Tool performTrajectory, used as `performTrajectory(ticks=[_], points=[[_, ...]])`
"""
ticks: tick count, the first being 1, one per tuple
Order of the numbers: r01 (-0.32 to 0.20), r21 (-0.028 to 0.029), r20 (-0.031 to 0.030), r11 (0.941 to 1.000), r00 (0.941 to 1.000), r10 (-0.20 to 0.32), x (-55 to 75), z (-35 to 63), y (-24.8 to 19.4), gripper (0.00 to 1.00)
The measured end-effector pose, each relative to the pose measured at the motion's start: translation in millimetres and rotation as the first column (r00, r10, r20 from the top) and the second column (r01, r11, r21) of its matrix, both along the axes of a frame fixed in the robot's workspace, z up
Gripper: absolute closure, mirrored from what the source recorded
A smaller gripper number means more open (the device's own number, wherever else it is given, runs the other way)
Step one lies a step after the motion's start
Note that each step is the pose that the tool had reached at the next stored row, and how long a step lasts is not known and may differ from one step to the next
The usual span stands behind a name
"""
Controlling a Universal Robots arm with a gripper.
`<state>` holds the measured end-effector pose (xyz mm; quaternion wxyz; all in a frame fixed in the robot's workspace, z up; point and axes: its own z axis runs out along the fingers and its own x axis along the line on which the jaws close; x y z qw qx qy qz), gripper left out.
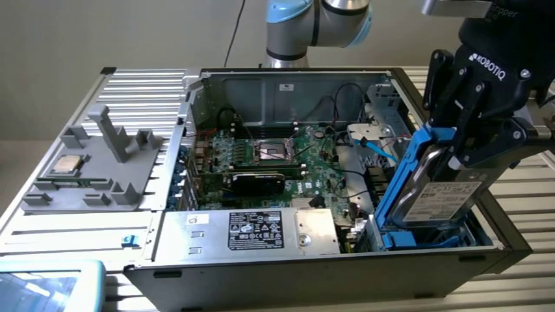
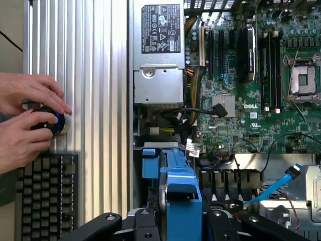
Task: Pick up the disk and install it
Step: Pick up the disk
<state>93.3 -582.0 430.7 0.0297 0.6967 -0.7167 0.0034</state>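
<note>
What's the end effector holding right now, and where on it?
The disk, clamped at its upper end by the end effector.

The arm (image 1: 316, 23) shows its blue-and-silver joint high in the exterior view, with the black wrist off to that view's right. The end effector (image 1: 455, 156) points down at a slight tilt, its fingers (image 1: 472, 123) partly closed and clamped on either side of the disk (image 1: 438, 198) — gripped upright

Silver-grey disk (image 1: 444, 197), white label, blue carrier, steeply tilted, lower end down at the drive bay (image 1: 451, 240)
</note>
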Motion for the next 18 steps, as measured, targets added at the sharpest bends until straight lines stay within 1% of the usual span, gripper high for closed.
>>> performTrajectory(ticks=[3, 8, 9, 11, 13, 14, 18], points=[[0.000, 0.0009, 0.0000, 1.0000, 1.0000, 0.000, 0.0, -0.9, -0.1, 0.63], [0.000, 0.0051, 0.0000, 1.0000, 1.0000, 0.000, 0.0, -1.8, -1.2, 0.63], [0.000, 0.0071, 0.0000, 1.0000, 1.0000, 0.000, 0.0, -1.8, -1.7, 0.63], [0.000, 0.0137, 0.0000, 0.9999, 1.0000, 0.000, 0.0, -1.9, -2.4, 0.63], [0.000, 0.0234, 0.0000, 0.9997, 1.0000, 0.000, 0.0, -2.0, -2.9, 0.63], [0.000, 0.0262, 0.0000, 0.9997, 1.0000, 0.000, 0.0, -2.0, -3.0, 0.63], [0.000, 0.0299, 0.0000, 0.9996, 1.0000, 0.000, 0.0, -2.4, -3.8, 0.63]])
